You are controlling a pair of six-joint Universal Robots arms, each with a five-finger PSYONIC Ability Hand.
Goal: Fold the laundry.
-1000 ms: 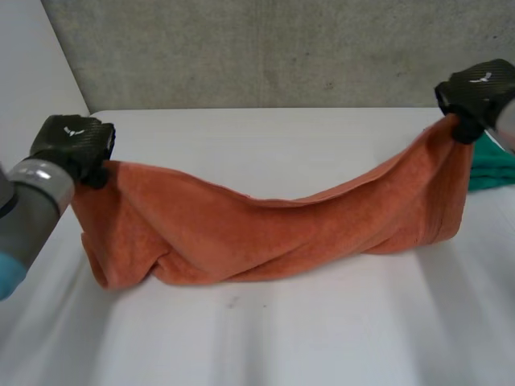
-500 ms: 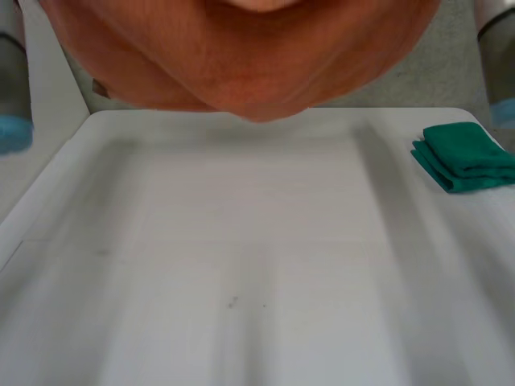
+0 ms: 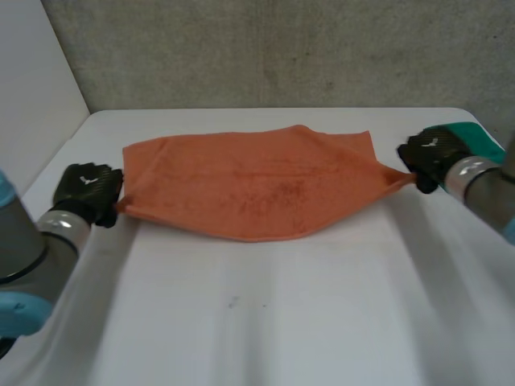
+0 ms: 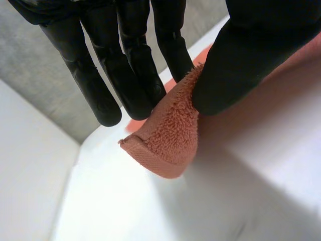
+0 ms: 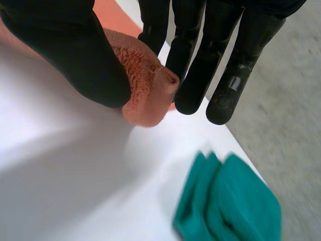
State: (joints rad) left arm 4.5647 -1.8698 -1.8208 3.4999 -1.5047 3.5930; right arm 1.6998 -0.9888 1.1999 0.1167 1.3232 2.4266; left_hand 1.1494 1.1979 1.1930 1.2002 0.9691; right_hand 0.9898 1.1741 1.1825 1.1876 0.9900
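An orange towel [image 3: 249, 185] is stretched out over the far half of the white table [image 3: 265, 322], its near edge held up. My left hand [image 3: 87, 191] pinches the towel's left corner [image 4: 168, 143] between thumb and fingers [image 4: 135, 75]. My right hand [image 3: 430, 154] pinches the right corner [image 5: 145, 85] the same way, thumb against fingers [image 5: 193, 65]. The near edge of the towel bows toward me between the two hands.
A folded green cloth [image 3: 476, 138] lies at the table's far right corner, just behind my right hand, and it appears past the fingertips [image 5: 230, 206] in the right wrist view. A grey wall backs the table.
The towel was hanging bunched between both raised hands, then swung up high close to the camera. Now both hands are low and the towel is being lowered spread out, its near edge still in the air.
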